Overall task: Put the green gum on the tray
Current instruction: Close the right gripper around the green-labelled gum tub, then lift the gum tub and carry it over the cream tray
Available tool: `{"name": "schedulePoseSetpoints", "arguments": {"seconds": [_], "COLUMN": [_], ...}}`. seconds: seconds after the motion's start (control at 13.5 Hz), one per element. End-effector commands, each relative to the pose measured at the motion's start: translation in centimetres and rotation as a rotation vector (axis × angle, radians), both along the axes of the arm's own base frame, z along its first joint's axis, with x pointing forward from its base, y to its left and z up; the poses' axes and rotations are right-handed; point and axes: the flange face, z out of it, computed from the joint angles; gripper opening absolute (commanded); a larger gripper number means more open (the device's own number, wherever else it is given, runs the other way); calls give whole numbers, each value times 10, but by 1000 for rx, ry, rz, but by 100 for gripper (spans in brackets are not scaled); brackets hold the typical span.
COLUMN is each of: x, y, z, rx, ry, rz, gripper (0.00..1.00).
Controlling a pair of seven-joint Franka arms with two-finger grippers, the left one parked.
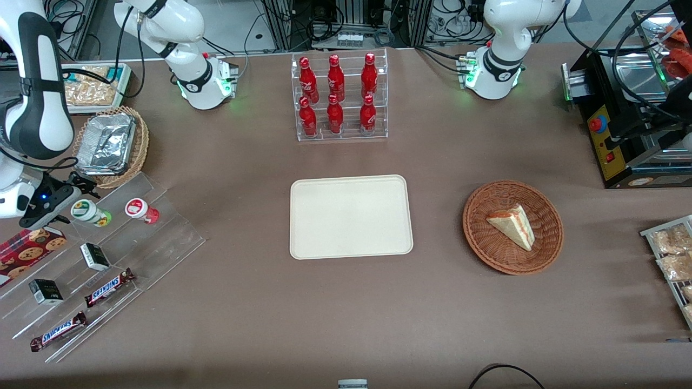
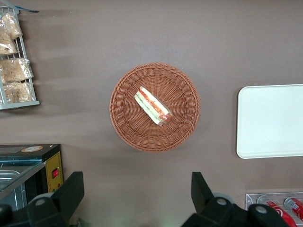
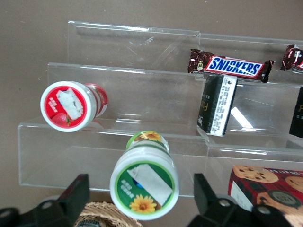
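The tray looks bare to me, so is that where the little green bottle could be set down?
Yes: the tray holds nothing. Bare table borders it toward the sandwich basket. The clear stand is crowded; there the open gripper hovers above the green gum beside the red bottle.

A robotics lab staged as a snack shop: white arm bases (image 1: 205, 81) bolted to a brown desk (image 1: 432, 324); cable bundles (image 1: 351, 21) along its farthest edge; cola bottles (image 1: 335, 94) in acrylic racks.
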Motion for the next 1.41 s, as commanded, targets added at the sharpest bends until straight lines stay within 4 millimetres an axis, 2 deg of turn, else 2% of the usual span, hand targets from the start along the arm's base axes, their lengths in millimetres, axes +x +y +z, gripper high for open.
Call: {"name": "schedulePoseSetpoints", "arguments": {"seconds": [0.0,0.07,0.15,0.22,0.52,0.74,1.04,1.33], "x": [-1,-1,-1,-1,3,13,26,33], "y": [-2,-1,-1,-1,2,8,44,94], "z": [-4,-4,-4,-3,10,34,56,67], "rx": [13,13,13,13,15,22,32,29], "ry": [-23,-23,-23,-23,-22,-7,22,83], "rz": [16,18,24,24,28,29,-7,-94], "gripper": [61,31,7,0,0,0,0,0]}}
